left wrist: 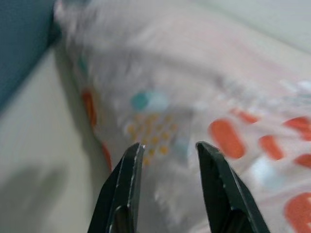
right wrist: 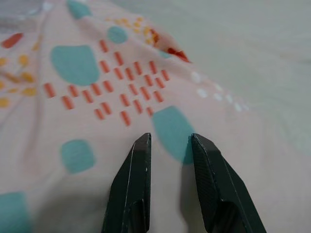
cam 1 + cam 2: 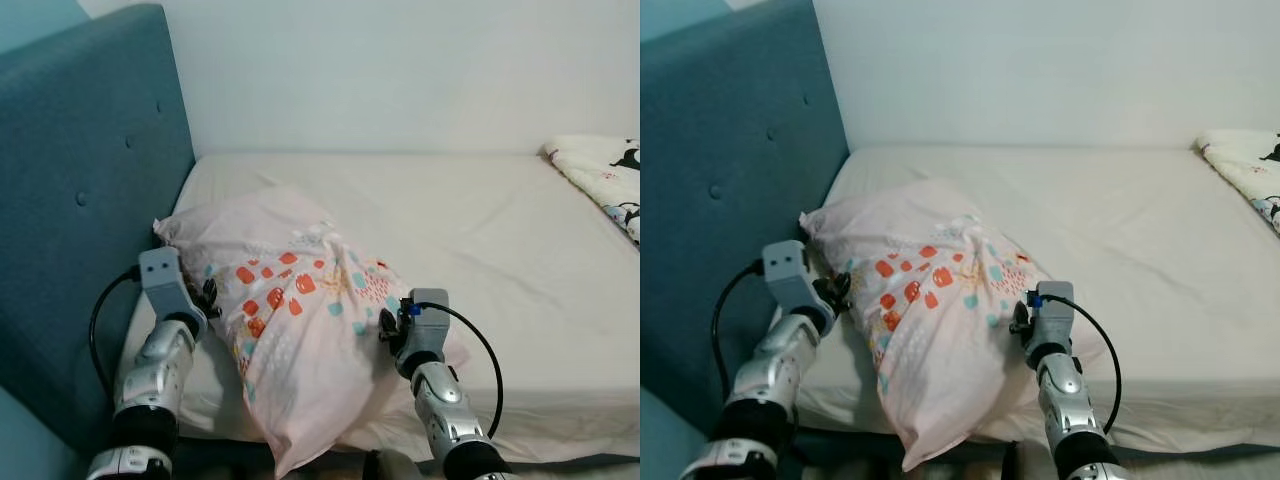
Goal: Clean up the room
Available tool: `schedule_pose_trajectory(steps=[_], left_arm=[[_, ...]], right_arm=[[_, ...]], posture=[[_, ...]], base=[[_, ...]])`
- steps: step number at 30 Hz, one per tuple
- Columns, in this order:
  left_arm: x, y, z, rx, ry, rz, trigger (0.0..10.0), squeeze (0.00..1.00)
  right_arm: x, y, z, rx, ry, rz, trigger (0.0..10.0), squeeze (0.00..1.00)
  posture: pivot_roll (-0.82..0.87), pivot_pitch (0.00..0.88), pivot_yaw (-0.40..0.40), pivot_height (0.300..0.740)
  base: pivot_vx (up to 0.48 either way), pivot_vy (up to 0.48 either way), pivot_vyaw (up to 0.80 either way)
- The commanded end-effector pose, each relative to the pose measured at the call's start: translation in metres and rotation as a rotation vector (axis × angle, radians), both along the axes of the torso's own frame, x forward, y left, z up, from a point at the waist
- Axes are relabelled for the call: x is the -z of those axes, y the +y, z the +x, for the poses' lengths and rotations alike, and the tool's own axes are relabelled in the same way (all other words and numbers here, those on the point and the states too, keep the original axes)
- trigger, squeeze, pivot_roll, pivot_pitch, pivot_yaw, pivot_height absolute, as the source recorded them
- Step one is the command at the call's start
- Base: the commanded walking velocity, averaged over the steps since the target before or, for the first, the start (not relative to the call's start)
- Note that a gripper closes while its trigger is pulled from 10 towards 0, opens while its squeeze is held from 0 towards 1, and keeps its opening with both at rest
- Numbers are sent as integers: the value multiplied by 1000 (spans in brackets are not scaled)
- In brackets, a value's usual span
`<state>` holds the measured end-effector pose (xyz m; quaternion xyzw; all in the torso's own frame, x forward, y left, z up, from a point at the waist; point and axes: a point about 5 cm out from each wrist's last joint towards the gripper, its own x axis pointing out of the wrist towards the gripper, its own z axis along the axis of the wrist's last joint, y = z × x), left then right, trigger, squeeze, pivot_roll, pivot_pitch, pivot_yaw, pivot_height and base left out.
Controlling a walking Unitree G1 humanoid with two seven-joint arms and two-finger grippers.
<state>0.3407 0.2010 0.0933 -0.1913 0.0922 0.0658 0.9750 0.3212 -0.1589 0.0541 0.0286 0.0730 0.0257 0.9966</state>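
Here the bed (image 3: 480, 250), the largest thing in view, carries a pale sheet and stands against a plain white wall (image 3: 400, 70), with a teal padded headboard (image 3: 80, 200) rising on the robot's left. One pillow (image 3: 300, 320), pink with orange, teal and yellow marks, lies near the head of the bed, stretched from close to the headboard down to the near edge, where its lower corner hangs over. It sits between the two arms. A patterned blanket (image 3: 610, 180) lies bunched at the far right edge of the mattress, well apart from the pillow. The left claw (image 1: 167, 150) is at the pillow's left side, just beside the headboard, its two fingers set a little apart with the blurred fabric right in front of the tips; whether they pinch the cloth I cannot tell. The right claw (image 2: 170, 141) is at the pillow's right side, its fingers narrowly parted and close to the fabric over a teal patch, with no cloth clearly caught between them. Counted: one bed, one pillow, one blanket, two claws.
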Motion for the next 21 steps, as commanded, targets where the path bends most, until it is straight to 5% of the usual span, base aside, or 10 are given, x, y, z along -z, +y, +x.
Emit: schedule_pose_trajectory(steps=[1, 3, 4, 7, 13, 21], left_arm=[[11, 12, -4, -33, 61, -65, 10000, 8], [12, 13, -4, -35, 62, -71, 10000, 8], [15, 15, -7, -9, 67, -149, 10000, 1000], [19, 17, -11, 24, 65, -251, 10000, 1000], [25, 13, -26, 219, -36, -626, 10000, 1000], [45, -17, -41, 432, 56, -558, 10000, 1000]], right_arm=[[-5, -4, 1, 11, -27, -4, 10000, 0], [-5, -4, 1, 11, -29, -4, 10000, 0], [-8, -6, 2, 11, -39, -4, 10000, 0], [-11, -9, 3, 11, -52, -5, 10000, 0], [-10, -15, 3, -11, -32, -31, 10000, 0], [-11, -16, 4, -34, -23, -37, 10000, 0]], posture=[[44, 14, -44, 586], [44, 14, -44, 586], [39, 19, -47, 586], [39, 20, -49, 586], [36, 30, -69, 586], [24, 28, -82, 576]], base=[[0, 0, 0], [0, 0, 0], [0, 0, 0], [0, 0, 0], [0, 0, 0], [0, 0, 0]])
